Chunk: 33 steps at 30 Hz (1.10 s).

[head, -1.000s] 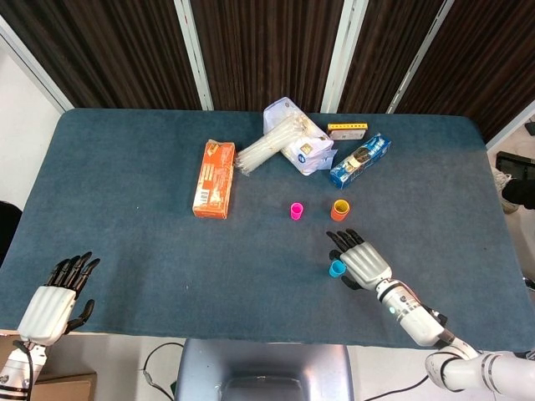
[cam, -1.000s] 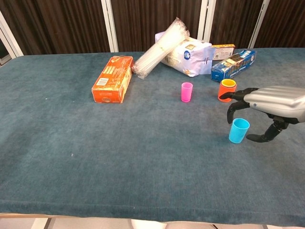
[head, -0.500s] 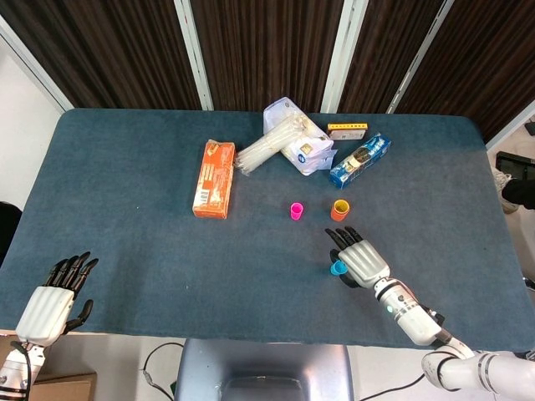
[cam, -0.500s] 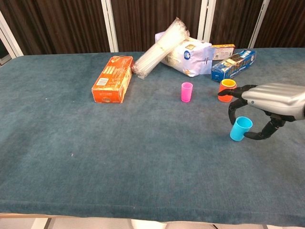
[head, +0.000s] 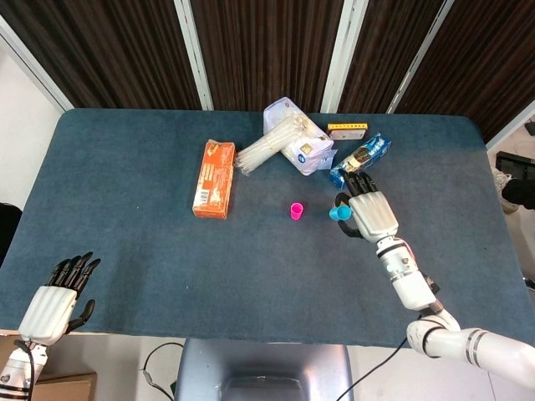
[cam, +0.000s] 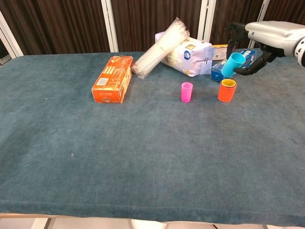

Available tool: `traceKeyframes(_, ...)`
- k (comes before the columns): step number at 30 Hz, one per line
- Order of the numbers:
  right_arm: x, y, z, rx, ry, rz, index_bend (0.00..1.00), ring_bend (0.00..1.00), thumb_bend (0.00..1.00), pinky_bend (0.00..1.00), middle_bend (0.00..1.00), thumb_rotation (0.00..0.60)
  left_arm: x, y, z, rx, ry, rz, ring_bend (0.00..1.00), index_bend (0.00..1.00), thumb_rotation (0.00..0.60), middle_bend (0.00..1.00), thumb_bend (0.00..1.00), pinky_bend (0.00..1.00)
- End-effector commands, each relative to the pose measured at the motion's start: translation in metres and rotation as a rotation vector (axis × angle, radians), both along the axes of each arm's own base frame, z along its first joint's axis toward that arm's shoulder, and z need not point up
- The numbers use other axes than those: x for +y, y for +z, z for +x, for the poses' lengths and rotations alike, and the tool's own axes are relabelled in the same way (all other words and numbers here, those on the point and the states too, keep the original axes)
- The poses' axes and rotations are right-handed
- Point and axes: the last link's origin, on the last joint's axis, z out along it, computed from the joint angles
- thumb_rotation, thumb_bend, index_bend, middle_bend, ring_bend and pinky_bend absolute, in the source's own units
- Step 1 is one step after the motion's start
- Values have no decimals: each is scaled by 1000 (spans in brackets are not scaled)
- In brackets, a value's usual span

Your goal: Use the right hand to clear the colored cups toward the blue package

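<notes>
— While my right hand (head: 369, 210) covers the orange cup from the head view, what does the chest view give?

— It shows the orange cup (cam: 227, 91) standing clear on the table (cam: 143, 157), a yellow cup (cam: 228, 83) nested in it, just in front of the blue package (cam: 233, 64). The pink cup (cam: 187, 92) stands apart to its left.

— And my hands?

— Your right hand grips the blue cup (cam: 232, 65), tilted, lifted above the orange one, fingers curled round it. Your left hand (head: 57, 299) shows only in the head view, at the table's near corner, fingers spread, holding nothing.
</notes>
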Motion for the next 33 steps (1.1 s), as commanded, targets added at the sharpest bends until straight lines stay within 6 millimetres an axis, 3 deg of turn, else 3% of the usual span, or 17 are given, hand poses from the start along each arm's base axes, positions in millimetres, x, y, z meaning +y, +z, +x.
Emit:
traceKeyframes(1, -30, -8, 6, 41, -55, -24, 614, 0, 462, 0, 70, 600, 1, 0, -1, 2, 5, -1, 0, 0, 600, 0, 460, 107)
traceKeyframes(9, -46, -24, 3, 91, -99, -24, 615, 0, 462, 0, 79, 600, 3, 1, -3, 5, 16, 6, 1, 0, 600, 0, 461, 107)
traceKeyframes(26, -40, -33, -15, 191, -115, 1, 579, 0, 462, 0, 79, 600, 3, 1, -3, 5, 14, 6, 1, 0, 600, 0, 460, 108)
traceKeyframes(29, -39, -34, -18, 207, -122, 20, 427, 0, 462, 0, 70, 600, 3, 1, -3, 5, 17, 5, 1, 0, 600, 0, 461, 108)
traceKeyframes(31, -38, -33, -17, 196, -123, 28, 229, 0, 462, 0, 35, 600, 4, 1, -3, 5, 17, 5, 1, 0, 600, 0, 461, 108)
traceKeyframes(33, -36, -31, -14, 160, -122, 39, 122, 0, 462, 0, 11, 600, 4, 1, -4, 3, 19, 6, 1, 0, 600, 0, 461, 108)
